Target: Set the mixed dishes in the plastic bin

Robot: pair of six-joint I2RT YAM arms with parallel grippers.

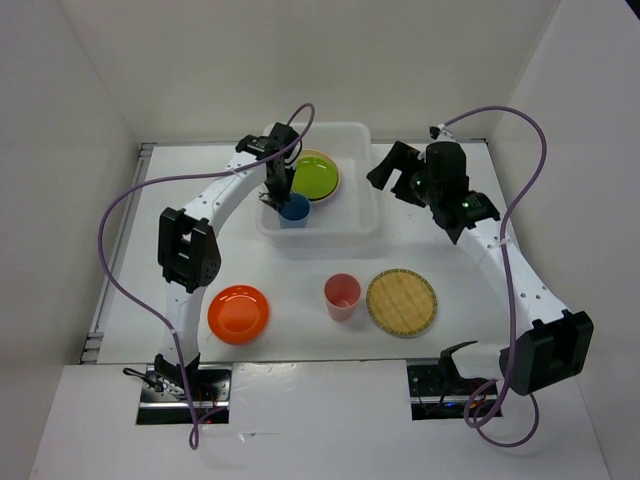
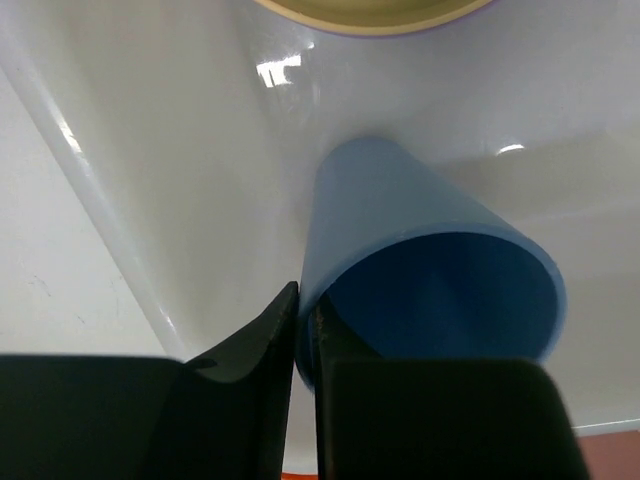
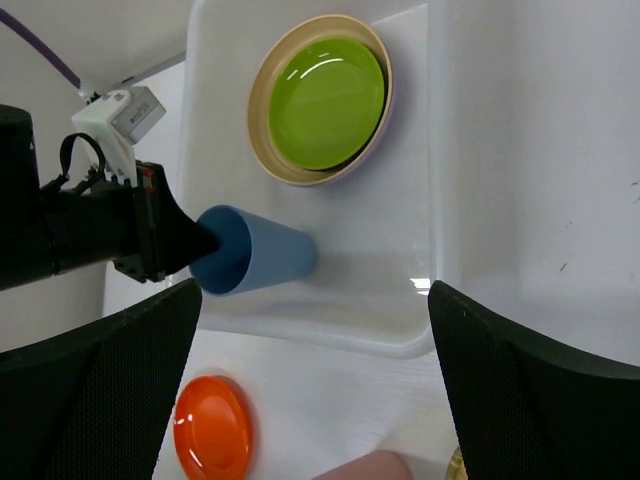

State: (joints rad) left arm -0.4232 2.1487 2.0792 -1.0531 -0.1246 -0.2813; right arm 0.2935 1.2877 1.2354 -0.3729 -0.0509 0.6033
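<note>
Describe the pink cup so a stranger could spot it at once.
Find the white plastic bin at the far side of the table; on the near side three dishes stand in a row. The pink cup is the middle one, between the orange plate and the woven tan disc. It is the only cup outside the bin; the blue cup is inside it.

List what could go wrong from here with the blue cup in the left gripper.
1. The left gripper pinches the blue cup only by its rim wall, a thin hold that may slip.
2. Whether the cup's base rests on the plastic bin floor cannot be told. Released high or tilted, it could topple toward the lime green plate.
3. One finger sits inside the cup, so lifting away before opening fully could drag it over.
</note>
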